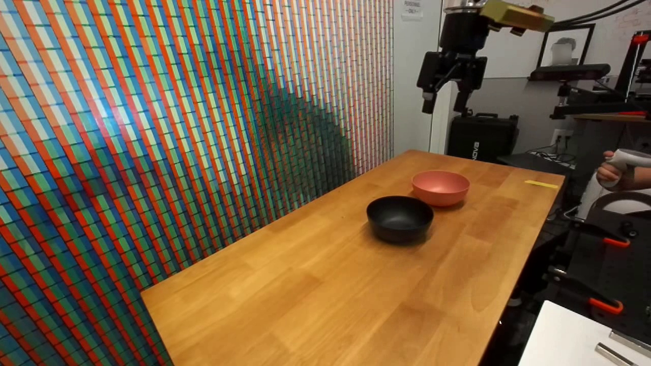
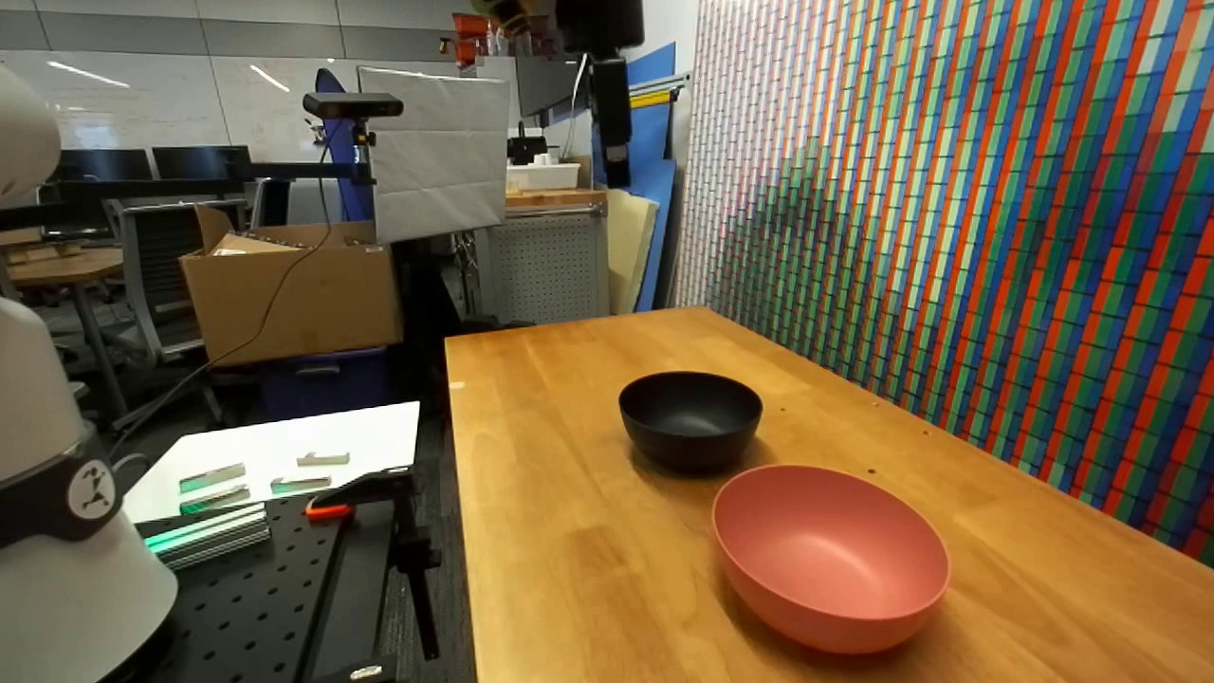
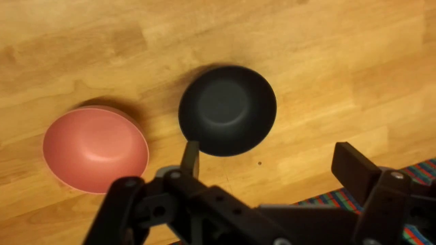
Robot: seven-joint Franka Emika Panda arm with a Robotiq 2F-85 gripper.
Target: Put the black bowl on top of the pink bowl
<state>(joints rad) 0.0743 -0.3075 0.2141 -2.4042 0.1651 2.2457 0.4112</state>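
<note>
The black bowl (image 1: 400,219) stands upright on the wooden table in both exterior views (image 2: 690,422). The pink bowl (image 1: 441,188) stands upright close beside it, also in both exterior views (image 2: 832,560). In the wrist view the black bowl (image 3: 227,110) is near the middle and the pink bowl (image 3: 96,149) is to its left, with a gap of bare wood between. Both bowls look empty inside. My gripper (image 1: 445,104) is high above the table, apart from both bowls. Its fingers (image 3: 267,149) are spread wide with nothing between them.
The wooden table (image 1: 285,284) has a wall of coloured tiles (image 1: 203,127) along one long side. A black pegboard surface (image 2: 256,607) with clamps and a white board (image 2: 370,432) stands on the opposite side. A person's hand (image 1: 608,173) shows at the edge.
</note>
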